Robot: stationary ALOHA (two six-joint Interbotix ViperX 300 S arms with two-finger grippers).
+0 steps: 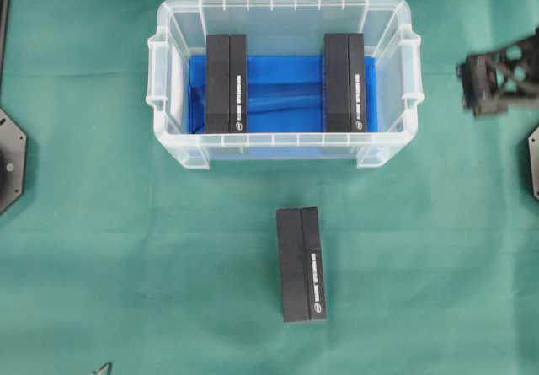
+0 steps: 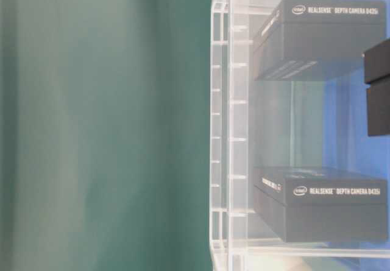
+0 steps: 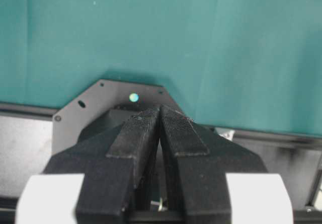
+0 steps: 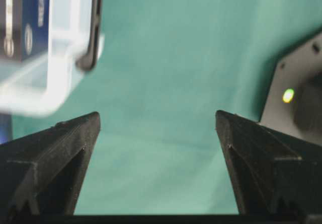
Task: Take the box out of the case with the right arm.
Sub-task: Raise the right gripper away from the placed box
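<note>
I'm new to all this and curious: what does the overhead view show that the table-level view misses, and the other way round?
Only the overhead view shows the whole box on the cloth outside the case and the right gripper off to its right side. Only the table-level view makes the box lettering readable. Both show the clear case with two black boxes on its blue sheet, and green cloth.

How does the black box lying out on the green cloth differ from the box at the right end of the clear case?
The box on the cloth lies outside the case, in front of it; the right-hand box in the case rests on the blue lining. The box on the cloth is turned slightly askew; the right-hand box in the case sits square to the walls. Both are black, alike in shape, with white print along one long side.
</note>
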